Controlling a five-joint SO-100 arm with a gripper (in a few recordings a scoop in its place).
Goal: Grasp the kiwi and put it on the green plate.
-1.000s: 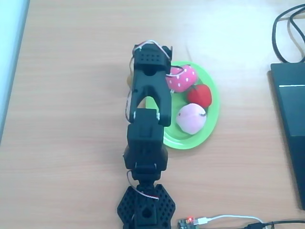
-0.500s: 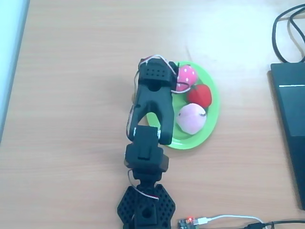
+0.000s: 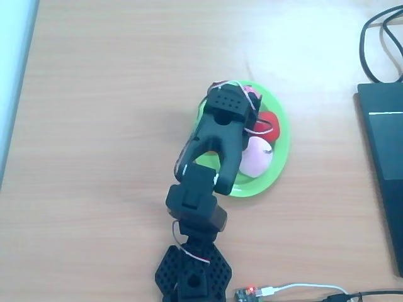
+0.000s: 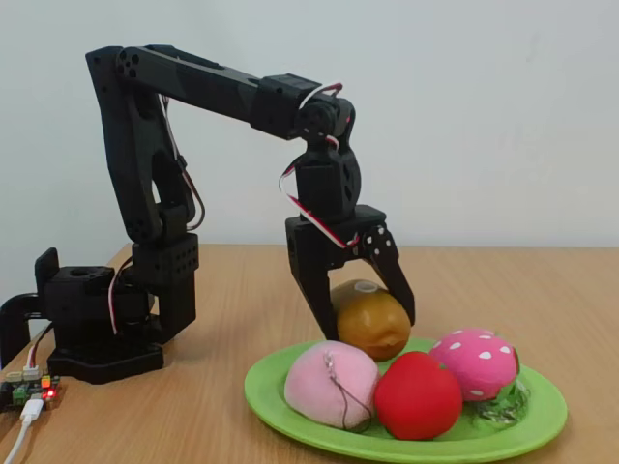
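The hand (image 4: 366, 319) pinches the kiwi (image 4: 373, 321), an olive-brown oval with a pale top spot, above the green plate (image 4: 290, 423).

peach toy (image 4: 330, 385): pale pink, lay front left in fixed view
red toy (image 4: 417, 394): touched peach toy, front centre
strawberry toy (image 4: 475, 363): pink, white dots, right
laptop (image 3: 383, 157): dark, right worktop (image 3: 94, 126) edge
cables (image 3: 376, 31): black, top right
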